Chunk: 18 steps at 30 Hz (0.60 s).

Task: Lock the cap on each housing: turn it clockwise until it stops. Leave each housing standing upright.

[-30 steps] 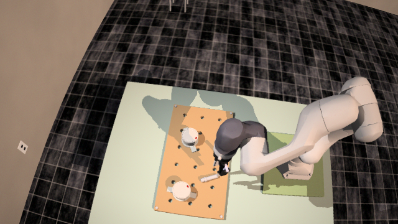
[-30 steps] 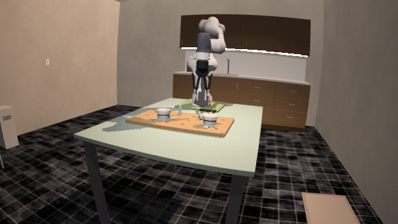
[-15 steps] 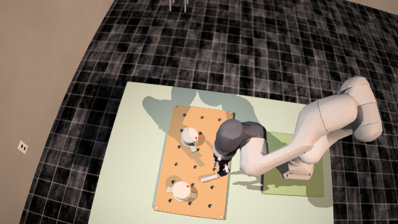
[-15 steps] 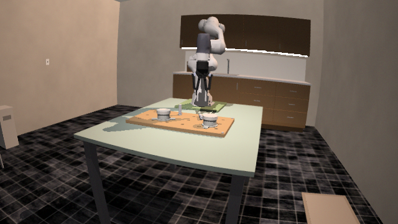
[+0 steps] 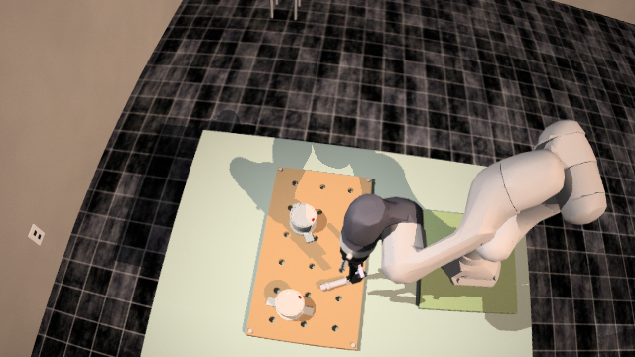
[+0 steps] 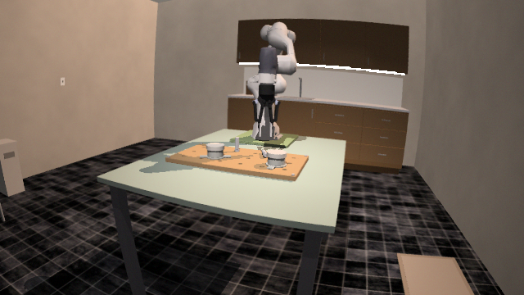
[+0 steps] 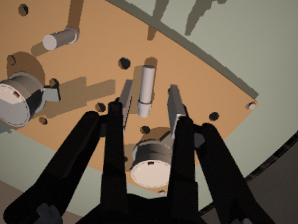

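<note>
Two grey housings with white caps, each with a red dot, stand upright on the orange pegboard point(image 5: 310, 258). One housing point(image 5: 303, 218) is at the far end and also shows in the side view point(image 6: 276, 158). The other housing point(image 5: 291, 303) is at the near end point(image 6: 214, 150). My gripper point(image 5: 355, 274) point(image 6: 266, 133) hangs above the board's right edge, well above both caps. In the wrist view its fingers stand partly apart with a grey peg on the board showing between them. One capped housing point(image 7: 152, 169) shows far below between them, and the other housing point(image 7: 16, 99) is to the left.
A grey peg point(image 5: 333, 284) lies on the board beside the gripper point(image 6: 237, 144). The wrist view shows a peg point(image 7: 147, 90) below the fingertips and another peg point(image 7: 60, 38) farther off. The board has several open holes. The arm's base sits on a green mat point(image 5: 466, 278).
</note>
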Motion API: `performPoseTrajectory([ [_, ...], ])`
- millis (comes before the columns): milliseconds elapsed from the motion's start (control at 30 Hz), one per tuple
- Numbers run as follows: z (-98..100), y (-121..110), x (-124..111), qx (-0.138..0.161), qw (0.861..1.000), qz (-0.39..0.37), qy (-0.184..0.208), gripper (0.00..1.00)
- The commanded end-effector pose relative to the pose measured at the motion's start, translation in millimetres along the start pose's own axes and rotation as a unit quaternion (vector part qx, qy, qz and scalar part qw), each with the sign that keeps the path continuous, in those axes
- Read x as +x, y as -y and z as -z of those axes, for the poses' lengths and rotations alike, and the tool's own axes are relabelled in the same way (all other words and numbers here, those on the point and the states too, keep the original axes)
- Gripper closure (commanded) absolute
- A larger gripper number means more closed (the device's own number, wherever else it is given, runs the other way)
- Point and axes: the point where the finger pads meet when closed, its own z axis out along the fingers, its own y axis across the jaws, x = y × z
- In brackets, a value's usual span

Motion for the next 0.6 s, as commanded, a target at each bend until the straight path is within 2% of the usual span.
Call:
performPoseTrajectory([
  [0, -5.4, 2, -2, 0.003, 1.000, -0.002, 0.003, 0.64],
  [567, -33.1, 3, -3, 0.003, 1.000, -0.002, 0.003, 0.64],
])
